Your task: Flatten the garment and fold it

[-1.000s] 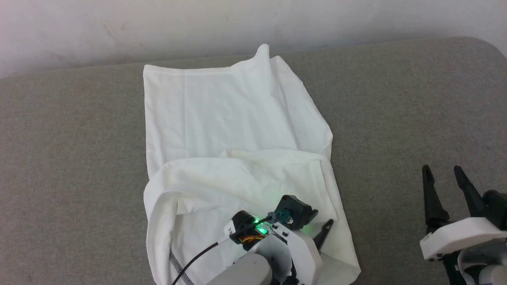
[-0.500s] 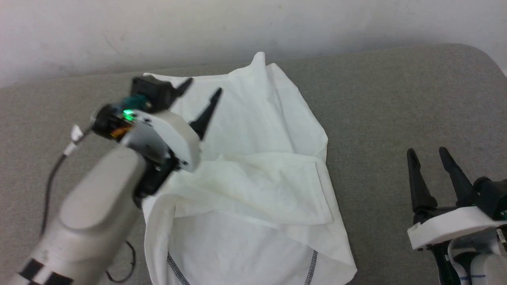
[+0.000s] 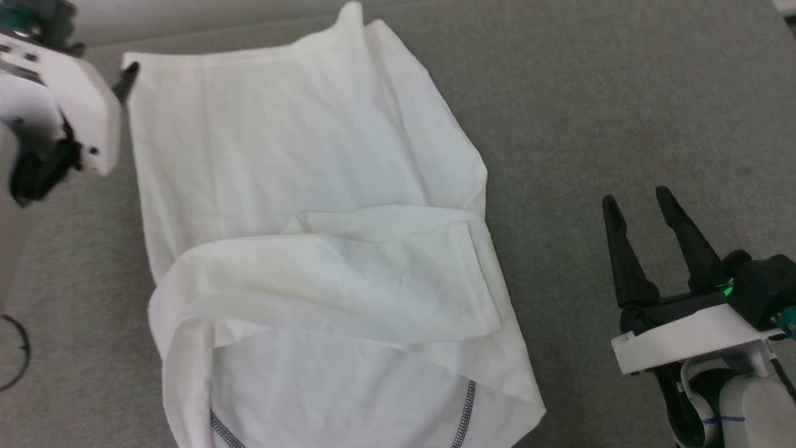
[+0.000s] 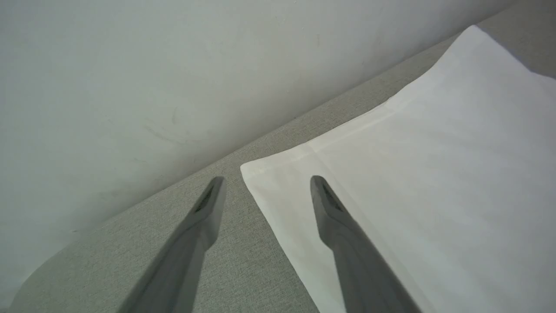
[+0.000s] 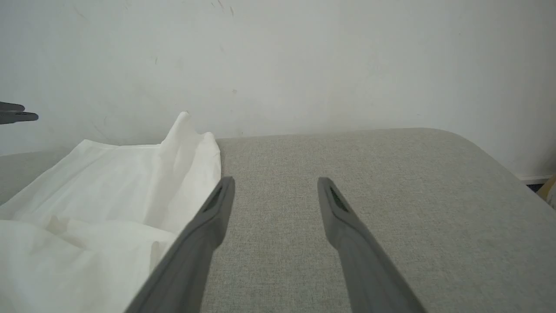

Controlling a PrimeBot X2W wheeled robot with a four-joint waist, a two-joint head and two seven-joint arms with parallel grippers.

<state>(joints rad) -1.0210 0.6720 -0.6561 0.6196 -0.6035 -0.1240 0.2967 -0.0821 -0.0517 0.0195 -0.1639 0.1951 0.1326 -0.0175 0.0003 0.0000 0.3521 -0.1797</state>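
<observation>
Garment (image 3: 298,143) lies spread on the grey padded surface (image 3: 622,93), long axis running away from the robot. Its far edge is near the wall (image 4: 130,65). A folded-over band (image 3: 348,274) crosses the near half, and dark zigzag stitching (image 3: 466,404) shows at the near hem.

Change: a second ago the left gripper (image 4: 267,180) was low over the near part of the cloth with its jaws partly open. It has since let go and swung up and away to the far-left corner (image 4: 252,171). The head camera also tilted, so the cloth's shift in that view is not real movement. The fold lies the same as before.

Meaning: the near-side pull looks done. Next is probably a grab at that far corner to smooth or fold the far half. Overall still mid-task, since the right edge is rumpled and one far corner stands up in a peak (image 5: 184,121).

Left gripper: jaws wide, holding nothing. One finger is over the grey surface, the other over the cloth edge. It seems to hover, but contact can't be confirmed from the wrist view.

Right gripper (image 3: 635,198): jaws wide and empty, parked over bare surface to the right of the garment and apart from it. No change there.
</observation>
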